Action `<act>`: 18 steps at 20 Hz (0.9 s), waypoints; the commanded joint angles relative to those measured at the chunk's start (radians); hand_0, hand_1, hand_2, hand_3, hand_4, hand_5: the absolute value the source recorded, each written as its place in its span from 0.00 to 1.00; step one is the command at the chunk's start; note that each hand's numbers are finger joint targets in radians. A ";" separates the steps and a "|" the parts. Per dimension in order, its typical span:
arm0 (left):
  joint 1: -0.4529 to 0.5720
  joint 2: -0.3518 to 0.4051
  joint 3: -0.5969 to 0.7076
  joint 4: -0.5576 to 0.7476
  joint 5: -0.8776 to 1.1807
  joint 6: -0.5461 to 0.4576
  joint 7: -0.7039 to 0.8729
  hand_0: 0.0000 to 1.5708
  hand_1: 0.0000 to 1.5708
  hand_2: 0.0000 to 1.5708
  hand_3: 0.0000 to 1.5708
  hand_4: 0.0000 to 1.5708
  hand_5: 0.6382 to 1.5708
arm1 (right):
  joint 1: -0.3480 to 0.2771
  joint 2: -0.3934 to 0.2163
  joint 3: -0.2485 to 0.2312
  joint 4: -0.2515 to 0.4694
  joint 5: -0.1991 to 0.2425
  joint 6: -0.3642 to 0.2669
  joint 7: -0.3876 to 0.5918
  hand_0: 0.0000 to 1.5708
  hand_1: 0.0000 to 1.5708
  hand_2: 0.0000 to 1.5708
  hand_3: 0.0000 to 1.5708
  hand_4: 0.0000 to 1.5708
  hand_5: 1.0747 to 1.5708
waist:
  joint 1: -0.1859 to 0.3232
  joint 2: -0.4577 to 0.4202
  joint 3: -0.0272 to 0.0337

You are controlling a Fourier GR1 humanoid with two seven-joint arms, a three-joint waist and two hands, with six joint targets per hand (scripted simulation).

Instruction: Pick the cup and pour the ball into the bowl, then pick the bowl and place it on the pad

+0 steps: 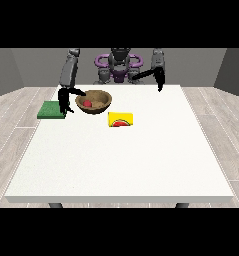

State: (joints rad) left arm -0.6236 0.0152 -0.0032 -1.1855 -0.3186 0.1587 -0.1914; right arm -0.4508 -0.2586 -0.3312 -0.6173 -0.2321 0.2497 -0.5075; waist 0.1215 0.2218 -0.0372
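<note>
A brown wooden bowl point(101, 106) rests on the white table point(121, 160) at the back left, with a red ball point(87, 104) inside it. Right of the bowl a yellow cup point(120, 119) lies on its side, its red-marked face toward the camera. A green pad point(50, 110) lies flat at the table's left edge. The hand at the view's left point(66, 99) is between pad and bowl, its thumb stretched to the bowl's left rim and its fingers pointing down, open. The hand at the view's right point(160, 84) hangs over the far edge, fingers down and relaxed, holding nothing.
The robot's torso point(119, 70) stands behind the table's far edge. The near half of the table bears no objects. The pad sits close to the left edge.
</note>
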 commanded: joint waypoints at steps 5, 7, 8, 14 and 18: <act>0.030 0.052 0.064 0.076 0.040 -0.031 -0.020 0.00 0.00 0.00 0.00 0.00 0.99 | -0.087 0.133 0.049 -0.012 -0.009 -0.096 0.160 0.00 0.00 0.00 0.00 0.24 0.96 | -0.036 -0.068 0.0368; 0.035 0.080 0.060 0.030 0.066 -0.098 0.005 0.00 0.00 0.00 0.00 0.00 0.99 | -0.066 0.135 0.035 0.029 -0.018 -0.081 0.113 0.00 0.00 0.00 0.00 0.24 0.96 | -0.005 -0.057 0.0375; 0.037 0.053 0.055 0.013 0.066 -0.074 0.019 0.00 0.00 0.00 0.00 0.00 0.99 | -0.070 0.144 0.048 0.046 -0.006 -0.104 0.122 0.00 0.00 0.00 0.00 0.23 0.95 | -0.015 -0.072 0.0375; -0.010 0.061 0.046 -0.014 0.071 -0.100 0.038 0.00 0.00 0.00 0.00 0.00 1.00 | -0.024 0.106 0.081 0.120 0.089 -0.266 0.188 1.00 1.00 1.00 1.00 0.67 0.96 | 0.045 -0.015 0.0370; 0.089 0.060 0.064 0.030 0.080 -0.087 -0.022 0.00 0.00 0.00 0.00 0.00 1.00 | -0.032 0.085 0.106 0.083 0.108 -0.298 0.276 1.00 1.00 1.00 1.00 0.66 0.96 | 0.010 -0.094 0.0358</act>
State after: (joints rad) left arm -0.5792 0.0728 0.0459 -1.1779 -0.2574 0.0818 -0.1934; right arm -0.5078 -0.1874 -0.2633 -0.5747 -0.1607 0.0023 -0.3521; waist 0.1452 0.1529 -0.0244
